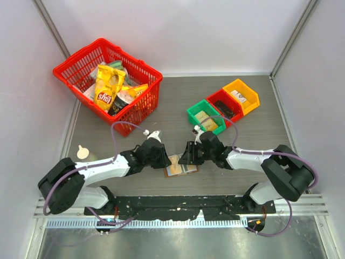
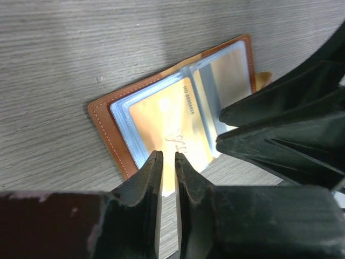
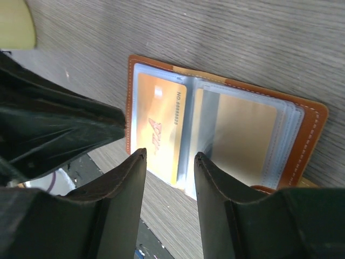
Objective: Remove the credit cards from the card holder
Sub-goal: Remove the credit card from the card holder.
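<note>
Nearly closed left pincer [image 2: 168,157] straddles the card holder's [image 2: 108,117] near edge.

left claw [image 2: 168,162], right claw [image 3: 170,156] flank card holder [image 1: 181,168], far side open

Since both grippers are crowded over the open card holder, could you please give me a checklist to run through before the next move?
1. Card holder lying open on the table: ok.
2. Printed credit card reachable at its sleeve's near edge: ok.
3. Left gripper pinching that card, not just the sleeve: cannot tell; jaws nearly closed at its edge.
4. Right gripper pinning the holder down: cannot tell; jaws open over its near edge.
5. Any card out of the holder: not ok; the second card also sits in its sleeve.
6. Grippers apart from each other: ok, but very close.
</note>
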